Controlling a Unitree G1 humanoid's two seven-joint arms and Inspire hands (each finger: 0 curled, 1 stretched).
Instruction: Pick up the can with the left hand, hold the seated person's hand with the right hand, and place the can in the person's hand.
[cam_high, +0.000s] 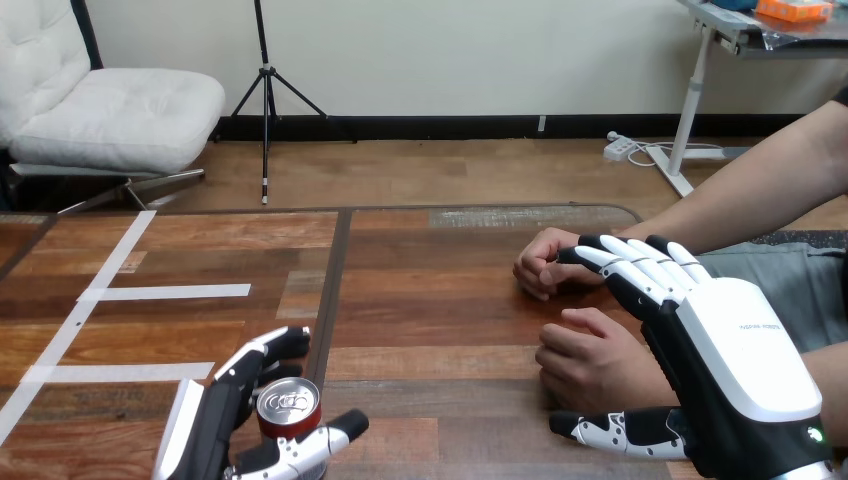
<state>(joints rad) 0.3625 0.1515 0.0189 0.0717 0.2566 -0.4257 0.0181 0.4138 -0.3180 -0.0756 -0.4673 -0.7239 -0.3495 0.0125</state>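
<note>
Near edge of the table (430, 300), left part: my left hand (205, 430) is lying open about the can (289, 405), fingers beyond it, thumb before it. The can is standing upright on the wood. Near edge, right part: my right hand (745, 370) is reaching, fingers straight, over the person's nearer hand (590, 365), thumb on its near side, gripping nothing. Farther in, the person's farther hand (540, 265) is resting by my fingertips.

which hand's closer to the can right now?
Left. The can stands between the fingers and thumb of the left hand, which is open around it. The right hand is far off to the can's right, open, by the person's nearer hand.
</note>
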